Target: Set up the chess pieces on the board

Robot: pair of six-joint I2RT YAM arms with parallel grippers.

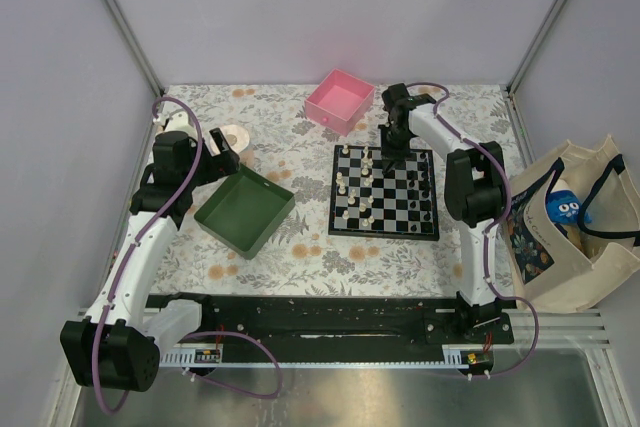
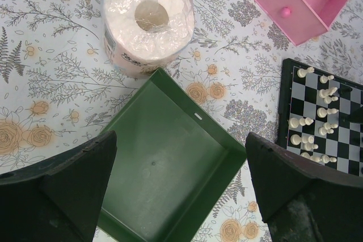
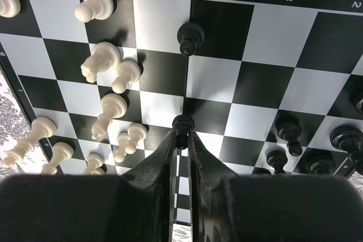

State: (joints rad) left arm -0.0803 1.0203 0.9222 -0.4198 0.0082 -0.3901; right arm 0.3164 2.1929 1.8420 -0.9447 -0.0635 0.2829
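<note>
**While One Gripper Pinches**

As the right gripper (image 3: 182,138) clenches a small black pawn (image 3: 182,123) by the middle seam of the black-and-white chequered chessboard (image 1: 384,235), bare squares lie ahead and cream-white pieces (image 3: 110,106) crowd one side. Left gripper (image 2: 181,140) is wide open above the green square tray (image 2: 164,168).

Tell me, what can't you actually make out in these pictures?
Right wrist view: base of the black pawn, hidden between the fingers of the right end effector; lifted or standing, unclear.
Top view: the chess pieces are too small to tell their kinds.
Left wrist view: most of the board, cut off by the picture's edge.
</note>
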